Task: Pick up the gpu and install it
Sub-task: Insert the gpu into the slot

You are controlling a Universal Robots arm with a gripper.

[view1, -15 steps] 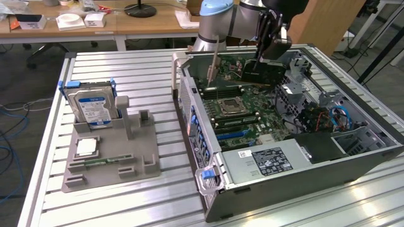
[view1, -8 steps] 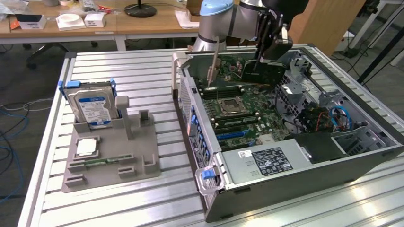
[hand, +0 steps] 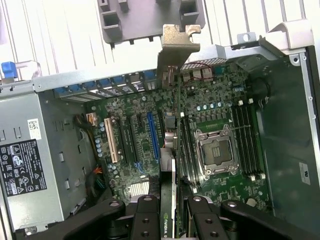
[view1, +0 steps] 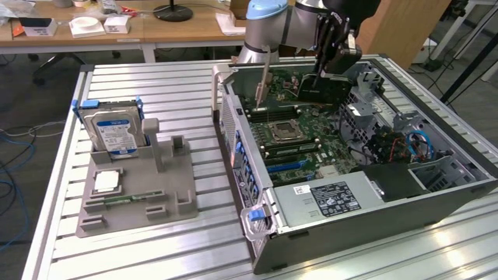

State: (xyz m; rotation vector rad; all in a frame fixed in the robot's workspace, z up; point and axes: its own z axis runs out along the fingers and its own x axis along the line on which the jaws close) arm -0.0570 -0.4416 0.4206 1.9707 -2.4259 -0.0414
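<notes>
The gpu (view1: pixel 323 90), a green card with a dark cooler face and a silver end bracket (view1: pixel 263 81), hangs upright over the open computer case (view1: pixel 233 134). My gripper (view1: pixel 330 67) is shut on the card's top edge. The wrist view looks down the gpu (hand: pixel 172 150) edge-on, with its bracket (hand: pixel 177 42) at the far end near the case's rear wall and my gripper (hand: pixel 170 222) clamped on either side of it. The card hovers above the motherboard (hand: pixel 220 105), roughly between the blue slot (hand: pixel 152 132) and the processor socket (hand: pixel 217 152), apart from the board.
A grey parts holder (view1: pixel 163 192) on the slatted metal table (view1: pixel 155 81) carries a hard drive (view1: pixel 116 131), a processor chip (view1: pixel 107 182) and a memory stick (view1: pixel 128 198). The power supply (view1: pixel 327 201) and the drive cage with cables (view1: pixel 416 146) crowd the case's near end.
</notes>
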